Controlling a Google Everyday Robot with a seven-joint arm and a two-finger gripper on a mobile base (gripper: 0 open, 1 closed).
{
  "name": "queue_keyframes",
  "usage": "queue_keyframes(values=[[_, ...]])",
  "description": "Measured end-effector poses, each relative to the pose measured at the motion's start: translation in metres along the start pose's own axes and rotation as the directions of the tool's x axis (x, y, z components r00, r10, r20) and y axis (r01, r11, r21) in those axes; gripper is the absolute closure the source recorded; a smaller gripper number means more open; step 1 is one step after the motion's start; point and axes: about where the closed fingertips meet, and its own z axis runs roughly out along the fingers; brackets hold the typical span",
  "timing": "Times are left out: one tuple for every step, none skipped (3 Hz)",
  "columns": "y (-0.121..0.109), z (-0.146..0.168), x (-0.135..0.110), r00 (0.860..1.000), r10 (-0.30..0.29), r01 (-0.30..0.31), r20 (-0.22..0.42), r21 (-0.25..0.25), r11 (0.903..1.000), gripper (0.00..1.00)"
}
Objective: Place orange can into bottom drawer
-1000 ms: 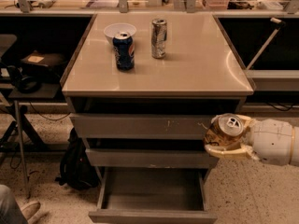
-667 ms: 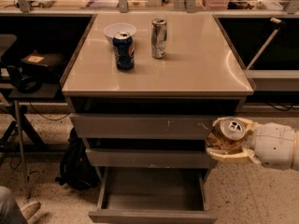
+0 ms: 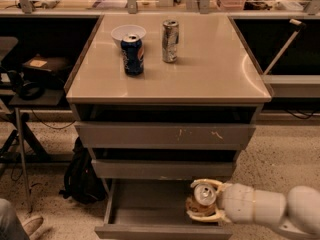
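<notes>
My gripper (image 3: 203, 201) comes in from the lower right on a white arm and is shut on the orange can (image 3: 202, 199), whose silver top faces up. It holds the can over the right part of the open bottom drawer (image 3: 145, 206), well above its floor. The drawer is pulled out from the grey cabinet, below the two upper drawers (image 3: 165, 134); its front edge runs along the bottom of the view.
On the cabinet top (image 3: 210, 74) stand a dark blue can (image 3: 133, 54), a silver-grey can (image 3: 170, 40) and a white bowl (image 3: 128, 33). A black backpack (image 3: 80, 176) leans at the cabinet's lower left. A side table (image 3: 30, 96) stands at left.
The gripper with the orange can has moved down and left, from beside the middle drawer's right end to over the open bottom drawer.
</notes>
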Motion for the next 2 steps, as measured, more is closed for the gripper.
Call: queue_keyframes(values=[[0.0536,0.1066,0.1048,0.999,0.018,-0.021,-0.034,-0.07,0.9973,1.0],[0.0534,0.1057,0.1049,0.999,0.018,-0.021,-0.035,-0.068,0.9975,1.0]])
